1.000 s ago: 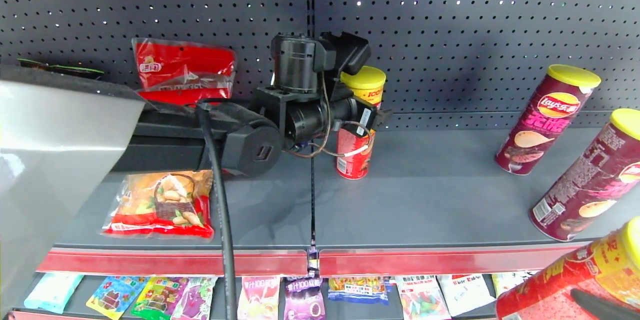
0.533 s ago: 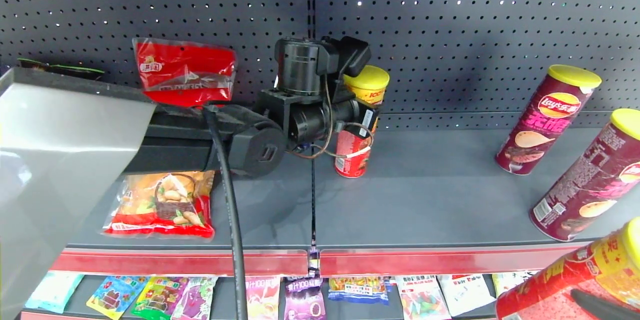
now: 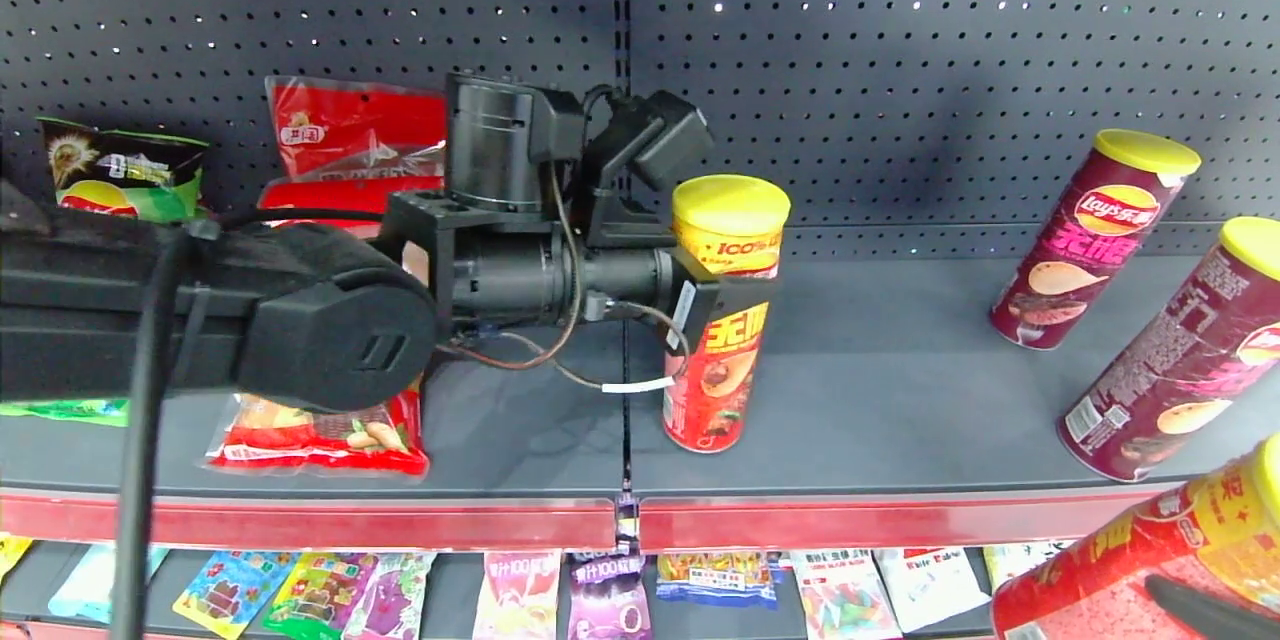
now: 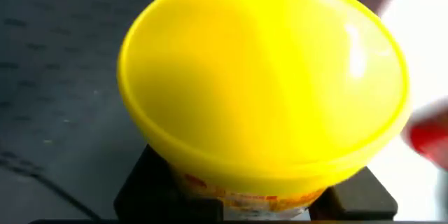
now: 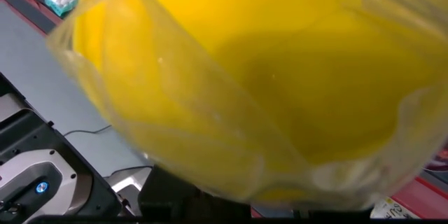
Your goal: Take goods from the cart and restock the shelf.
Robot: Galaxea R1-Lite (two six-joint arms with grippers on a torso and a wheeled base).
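Grey pegboard backs a grey shelf with a red front lip. The left gripper is clamped on the red chip canister, one finger on each side of the body just below the yellow lid. The canister is at mid-shelf, just right of the panel seam and nearer the front lip than the pegboard. I cannot tell whether its base touches the shelf or hangs just above it.

Orientation: its long axis is near vertical, lid up and base down, with the top leaning slightly right. The printed face points toward the near side.

The right gripper is closed on a second red canister at the near right, below the lip. That canister's axis slants, lid toward the upper right.

Risks, as I judge them:
- If the jaws open before the base sits flat, the lean could tip the canister. It could then roll over the lip.
- If the arm pulls out sideways rather than straight back, a finger could drag the canister over.
- The left forearm sits directly above the flat peanut bag and could shove it.
- The two maroon canisters on the right stand upright. If the second red canister nudges them on its way in, they may fall.
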